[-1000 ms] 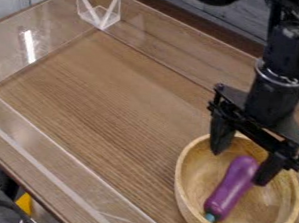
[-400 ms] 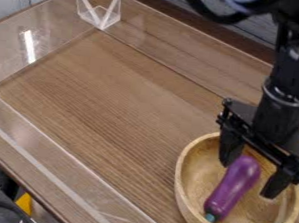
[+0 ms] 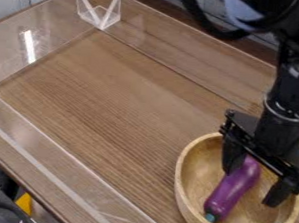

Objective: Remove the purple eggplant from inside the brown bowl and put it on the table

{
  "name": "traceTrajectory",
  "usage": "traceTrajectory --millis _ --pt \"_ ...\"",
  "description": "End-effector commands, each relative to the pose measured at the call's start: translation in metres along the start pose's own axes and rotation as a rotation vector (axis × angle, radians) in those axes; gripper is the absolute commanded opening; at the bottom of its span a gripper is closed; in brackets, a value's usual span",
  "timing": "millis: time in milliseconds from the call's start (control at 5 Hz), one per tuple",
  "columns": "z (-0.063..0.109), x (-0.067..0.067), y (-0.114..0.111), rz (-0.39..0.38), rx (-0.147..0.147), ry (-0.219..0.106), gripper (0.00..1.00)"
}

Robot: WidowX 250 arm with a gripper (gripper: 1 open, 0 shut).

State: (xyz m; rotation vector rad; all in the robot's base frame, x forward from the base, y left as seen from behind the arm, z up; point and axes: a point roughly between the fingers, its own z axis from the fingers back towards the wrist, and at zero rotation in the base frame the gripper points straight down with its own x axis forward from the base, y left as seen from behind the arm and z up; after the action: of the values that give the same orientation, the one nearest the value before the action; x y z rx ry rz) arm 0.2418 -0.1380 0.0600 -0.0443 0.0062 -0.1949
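The purple eggplant [image 3: 232, 188] lies inside the brown bowl [image 3: 189, 183] at the lower right of the table [image 3: 113, 100], its teal stem tip toward the near rim. My black gripper [image 3: 258, 167] points straight down over the bowl. It stands open, one finger [image 3: 230, 150] left of the eggplant's far end and the other at the bowl's right side. The eggplant's upper end sits between the two fingers; nothing is gripped.
Low clear acrylic walls [image 3: 45, 42] edge the tabletop on the left and front, with a clear corner piece [image 3: 99, 10] at the back left. Bare wood grain stretches left of the bowl. A yellow-and-black item [image 3: 19, 202] shows below the front edge.
The gripper has sunk lower into the bowl and shifted slightly right, its fingers now straddling the eggplant's far end. The eggplant and bowl have not moved.
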Motion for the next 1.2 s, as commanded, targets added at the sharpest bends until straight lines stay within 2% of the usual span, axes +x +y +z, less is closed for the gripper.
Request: traceTrajectory --millis 0,400,600,1000 --pt "0.003 0.004 -0.003 -0.014 -0.004 -0.042 1.00" --pt "-0.004 0.006 -0.002 -0.013 -0.011 -0.058 1.00" --pt "-0.007 0.007 -0.002 -0.008 -0.013 -0.067 0.00" --pt "-0.005 0.007 0.001 0.002 -0.026 -0.079 0.00"
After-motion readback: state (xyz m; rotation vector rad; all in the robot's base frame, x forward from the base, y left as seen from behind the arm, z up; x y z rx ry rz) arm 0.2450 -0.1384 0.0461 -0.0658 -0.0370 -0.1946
